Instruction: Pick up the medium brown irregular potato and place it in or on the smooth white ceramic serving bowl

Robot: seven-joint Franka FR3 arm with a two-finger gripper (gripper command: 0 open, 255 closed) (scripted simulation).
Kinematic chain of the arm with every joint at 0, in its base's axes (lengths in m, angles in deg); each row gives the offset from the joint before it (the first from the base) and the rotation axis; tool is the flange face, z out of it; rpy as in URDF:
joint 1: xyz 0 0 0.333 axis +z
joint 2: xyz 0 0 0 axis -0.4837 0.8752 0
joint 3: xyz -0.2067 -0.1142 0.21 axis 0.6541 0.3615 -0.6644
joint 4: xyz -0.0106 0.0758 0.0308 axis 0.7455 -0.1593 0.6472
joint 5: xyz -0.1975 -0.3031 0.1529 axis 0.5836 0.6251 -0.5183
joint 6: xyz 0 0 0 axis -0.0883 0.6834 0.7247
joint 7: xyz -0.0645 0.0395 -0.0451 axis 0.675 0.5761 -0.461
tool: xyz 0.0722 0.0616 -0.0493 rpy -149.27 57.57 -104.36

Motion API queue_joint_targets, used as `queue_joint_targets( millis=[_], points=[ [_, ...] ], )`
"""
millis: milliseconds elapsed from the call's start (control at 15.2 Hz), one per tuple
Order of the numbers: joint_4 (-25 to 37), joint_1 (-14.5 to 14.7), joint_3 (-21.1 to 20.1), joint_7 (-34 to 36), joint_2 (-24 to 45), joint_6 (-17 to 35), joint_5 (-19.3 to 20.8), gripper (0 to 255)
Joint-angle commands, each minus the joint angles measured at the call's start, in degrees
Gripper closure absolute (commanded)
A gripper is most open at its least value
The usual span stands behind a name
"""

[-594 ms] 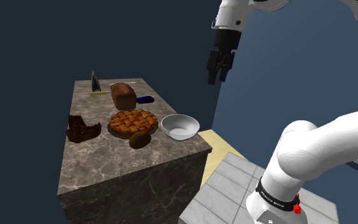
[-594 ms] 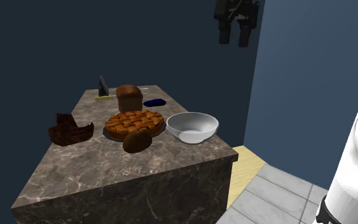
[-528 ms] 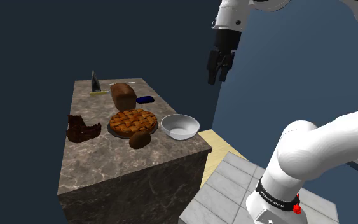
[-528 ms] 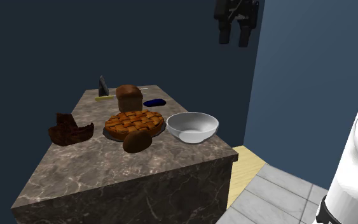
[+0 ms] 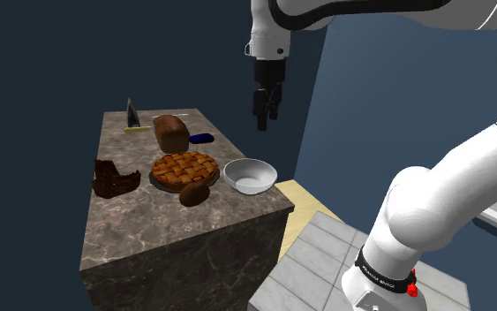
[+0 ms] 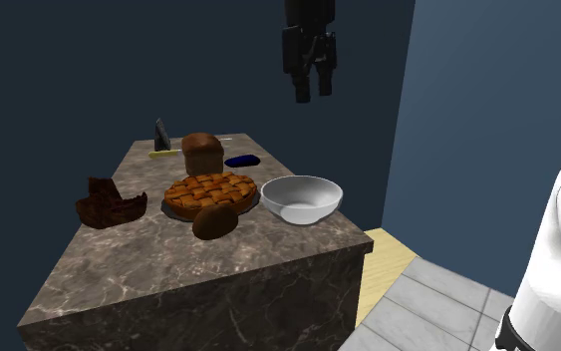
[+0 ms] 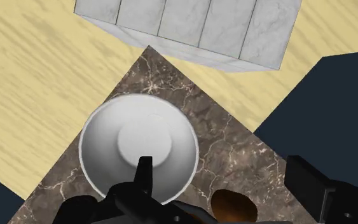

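Dim, even rendered lighting in both exterior views; brighter wrist view. Soft shading inside the bowl (image 7: pixel 139 147), faint shadows on the worktop (image 5: pixel 184 231); no glare, blur or distortion.

I have open air all round the gripper (image 5: pixel 263 117), with a free drop to the marble counter (image 5: pixel 158 231). The white bowl (image 7: pixel 139 147) sits almost straight under it, mouth up. Left of the bowl is the potato (image 5: pixel 193 193), with the lattice pie (image 5: pixel 184 168) tight against its far side; I can't tell if they touch. The potato's near side is bare counter. The bread loaf (image 5: pixel 171 133) and blue dish (image 5: pixel 201 138) stand behind the pie. The brown cake chunk (image 5: pixel 114 180) is well apart.
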State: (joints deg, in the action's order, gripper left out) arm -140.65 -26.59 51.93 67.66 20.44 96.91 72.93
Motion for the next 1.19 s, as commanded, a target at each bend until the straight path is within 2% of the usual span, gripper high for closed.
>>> queue_joint_targets(
  millis=[0,594,1122],
  points=[
    [2.4,0.8,-1.7,-1.5,5.0,1.0,2.1,0],
    [13.1,4.3,-8.4,-6.4,26.2,3.5,14.5,0],
    [22.4,9.9,-11.9,-9.8,44.1,3.0,27.8,0]
  ],
)
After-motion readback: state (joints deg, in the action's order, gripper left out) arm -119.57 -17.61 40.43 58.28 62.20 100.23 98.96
